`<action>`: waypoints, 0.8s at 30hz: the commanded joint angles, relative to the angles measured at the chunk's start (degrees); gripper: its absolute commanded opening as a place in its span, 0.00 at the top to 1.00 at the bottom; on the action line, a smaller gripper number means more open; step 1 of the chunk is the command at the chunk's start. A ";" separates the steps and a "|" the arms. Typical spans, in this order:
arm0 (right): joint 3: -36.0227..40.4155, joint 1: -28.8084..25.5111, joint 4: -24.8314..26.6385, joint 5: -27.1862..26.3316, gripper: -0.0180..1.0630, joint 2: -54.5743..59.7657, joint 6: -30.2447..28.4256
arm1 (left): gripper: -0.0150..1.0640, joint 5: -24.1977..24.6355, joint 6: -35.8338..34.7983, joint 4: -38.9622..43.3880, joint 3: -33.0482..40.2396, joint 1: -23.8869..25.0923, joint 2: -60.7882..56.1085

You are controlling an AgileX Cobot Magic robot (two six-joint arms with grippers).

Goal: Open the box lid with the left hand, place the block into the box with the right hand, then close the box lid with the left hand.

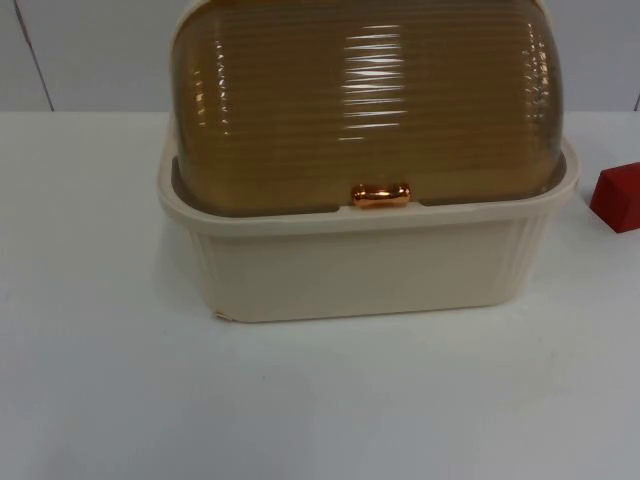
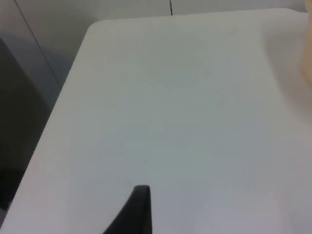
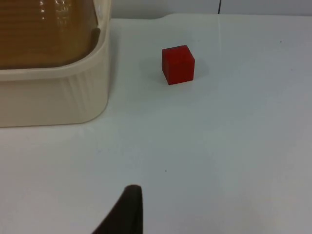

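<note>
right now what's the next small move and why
Probably bring the left gripper from the bare table over to the copper handle: the amber lid sits closed on the cream box, and the red block waits beside it.

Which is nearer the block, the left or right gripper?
The right gripper: its wrist view looks onto the red block beside the box. The left gripper faces bare table.

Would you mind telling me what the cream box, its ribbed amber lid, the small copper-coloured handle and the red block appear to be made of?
The cream box looks like matte moulded plastic with fluted corners. Its ribbed amber lid seems translucent glossy plastic, given the bright reflections. The small copper-coloured handle shines like metal, or possibly plated plastic. The red block looks matte; painted wood or plastic, I cannot tell.
</note>
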 commanded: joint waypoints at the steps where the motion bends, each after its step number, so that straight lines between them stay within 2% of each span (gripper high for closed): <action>1: -4.49 0.16 0.00 -0.39 0.02 0.33 1.06 | 0.01 -0.07 -1.16 0.37 -1.29 0.07 -0.13; 2: -4.49 0.16 0.00 -0.39 0.02 0.33 1.06 | 0.01 -0.07 -1.16 0.37 -1.29 0.07 -0.13; 5: -12.94 0.16 -4.67 -0.39 0.02 6.02 1.06 | 0.01 -0.82 -1.16 2.21 -5.18 0.07 3.52; 6: -12.94 0.16 -4.67 -0.39 0.02 6.02 1.06 | 0.01 -0.82 -1.16 2.21 -5.18 0.07 3.52; 9: -22.24 0.16 -9.74 -1.01 0.02 14.07 1.06 | 0.01 -6.03 -3.04 2.27 -10.29 0.00 10.46; 10: -25.84 0.21 -11.46 -2.85 0.02 18.34 2.48 | 0.01 -7.99 -4.52 2.71 -12.42 0.00 13.49; 11: -25.84 0.21 -11.46 -2.85 0.02 18.34 2.48 | 0.01 -7.99 -4.52 2.71 -12.42 0.00 13.49; 12: -28.08 0.21 -11.98 -5.18 0.02 20.95 3.58 | 0.01 -11.07 -5.62 2.59 -16.00 0.07 17.80; 14: -31.48 0.76 -14.42 -9.62 0.02 25.42 4.76 | 0.01 -12.50 -5.62 1.66 -20.98 0.07 24.52; 16: -33.71 0.90 -15.50 -12.88 0.02 30.20 6.83 | 0.01 -12.72 -5.62 -0.36 -26.20 0.07 29.97; 17: -33.71 0.90 -15.50 -12.88 0.02 30.20 6.83 | 0.01 -12.72 -5.62 -0.36 -26.20 0.07 29.97; 20: -35.14 0.90 -15.94 -14.19 0.02 36.31 7.10 | 0.01 -15.67 -5.02 -2.52 -33.49 0.07 36.55; 24: -35.14 0.90 -15.94 -14.94 0.02 41.57 7.64 | 0.01 -18.14 -4.16 -2.18 -37.48 0.07 41.89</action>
